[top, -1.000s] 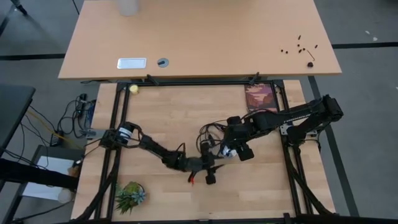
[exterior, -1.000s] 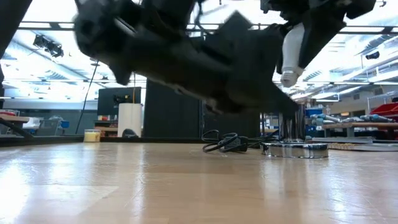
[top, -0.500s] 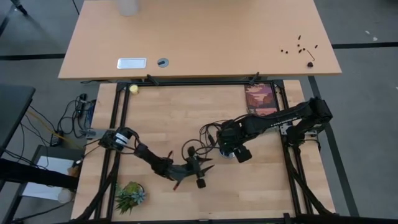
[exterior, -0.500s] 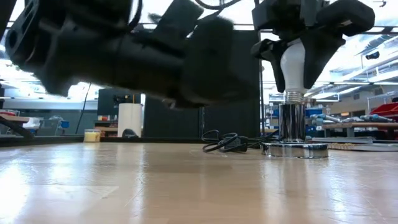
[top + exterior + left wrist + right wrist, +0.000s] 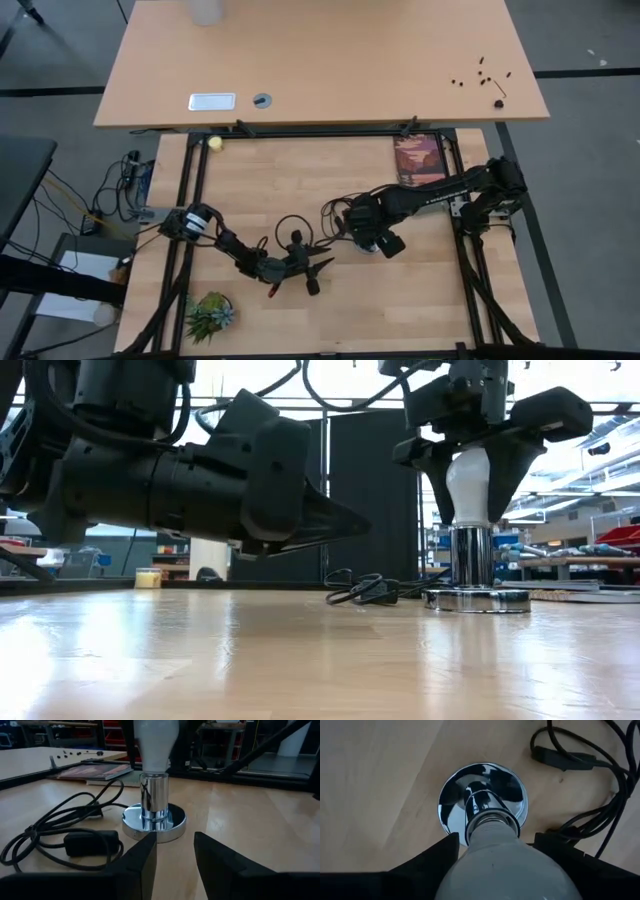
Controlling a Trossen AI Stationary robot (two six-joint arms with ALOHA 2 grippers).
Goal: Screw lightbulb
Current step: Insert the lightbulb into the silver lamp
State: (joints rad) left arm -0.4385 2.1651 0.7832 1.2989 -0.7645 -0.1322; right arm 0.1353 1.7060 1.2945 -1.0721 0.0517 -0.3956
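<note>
The lightbulb (image 5: 469,482) stands straight up on top of the shiny socket (image 5: 473,555), with its silvery screw end just going into the socket's mouth. In the high view this spot is a little toward three o'clock from the middle of the wooden table (image 5: 260,170). The socket is a shiny tube on a round silver base (image 5: 154,824), and a black cord (image 5: 55,827) runs off from it in loops toward the left arm's side. The right gripper (image 5: 470,470) comes down from above and squeezes the white glass between its two fingers, so it is closed around the bulb. The left gripper (image 5: 175,855) sits low over the table toward eight o'clock from the socket, well apart from it, with its fingers a little apart and nothing between them (it looks like it is just waiting). The step now seems to be turning the bulb so that it screws in. To do this well, the right gripper should keep the bulb straight up, not leaning, so the threads catch the right way. It should push down only softly and turn slowly. It should hold the glass firmly but not squeeze too hard, because glass can break. If the base starts to spin or slide on the table, the left gripper could hold it in place.
</note>
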